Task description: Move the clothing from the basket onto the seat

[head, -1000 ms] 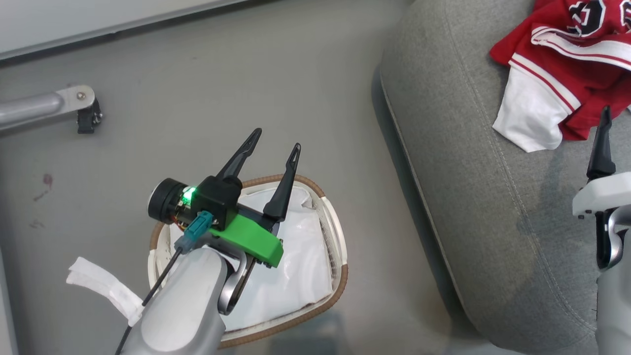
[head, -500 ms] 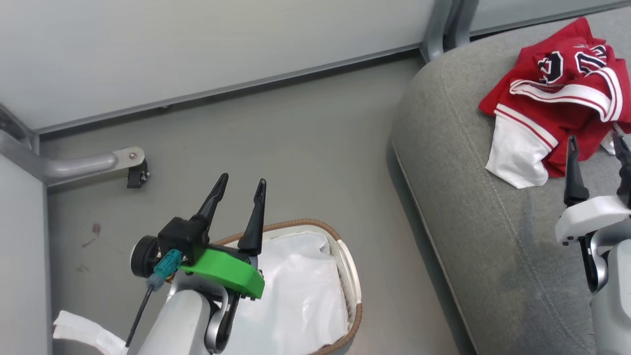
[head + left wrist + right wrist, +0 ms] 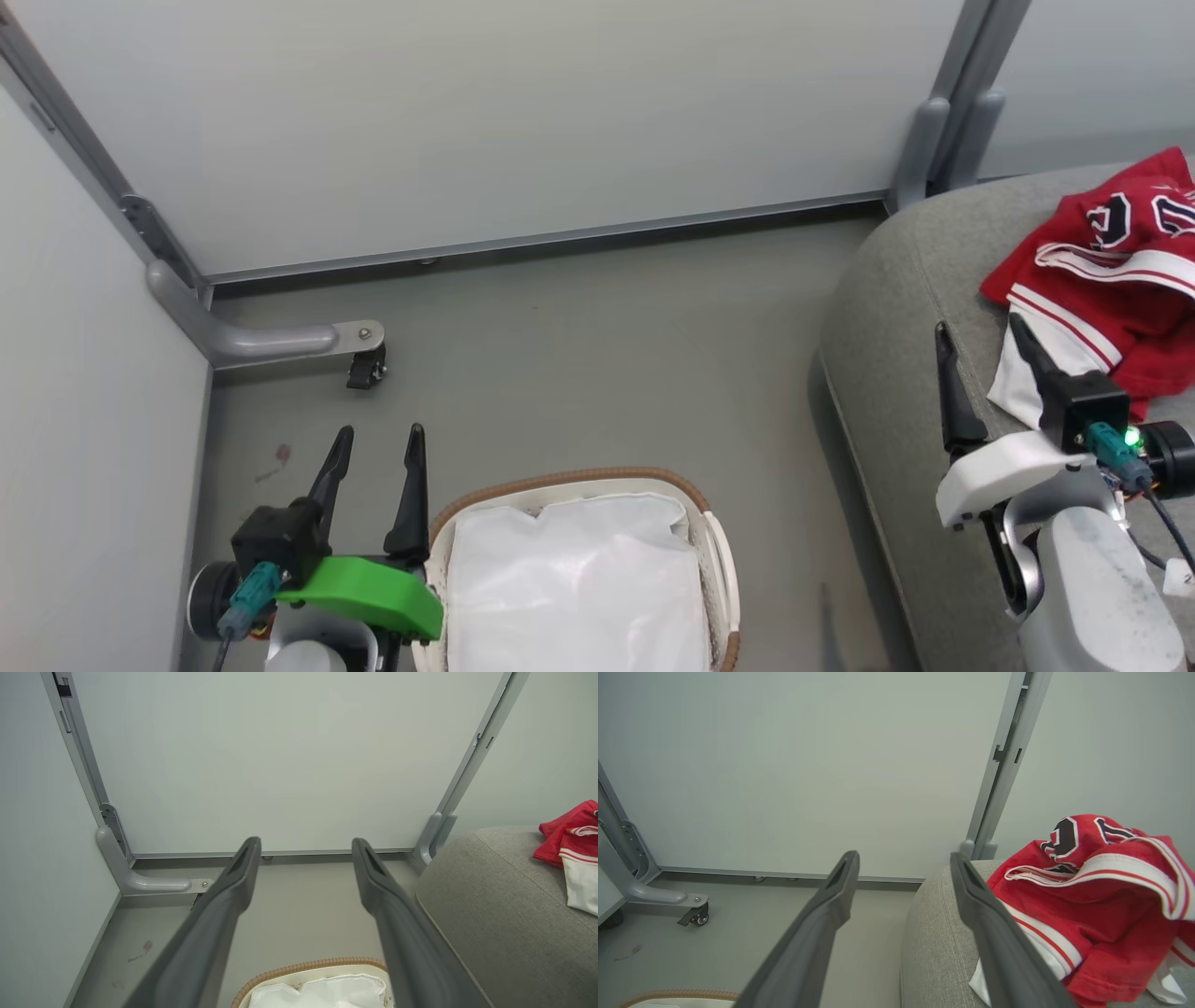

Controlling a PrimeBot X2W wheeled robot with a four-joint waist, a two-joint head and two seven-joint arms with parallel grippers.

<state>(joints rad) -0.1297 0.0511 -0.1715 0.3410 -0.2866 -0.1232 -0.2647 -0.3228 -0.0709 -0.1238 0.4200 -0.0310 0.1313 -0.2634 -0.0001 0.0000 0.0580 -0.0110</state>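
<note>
I record the left pincer [image 3: 381, 432] and right pincer [image 3: 977, 324] both released and empty, the clothing [image 3: 1120, 308] heaped near the far rounded corner of the seat [image 3: 915, 373], and the basket [image 3: 579, 476] holding its white liner [image 3: 579, 579]; I judge it soundest to check the liner folds for anything red before standing down.

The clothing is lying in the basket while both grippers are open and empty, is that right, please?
Not quite: the clothing lies on the seat, not in the basket, where just the white liner shows, as the head view makes plain. The left gripper and right gripper are indeed open and empty.
</note>
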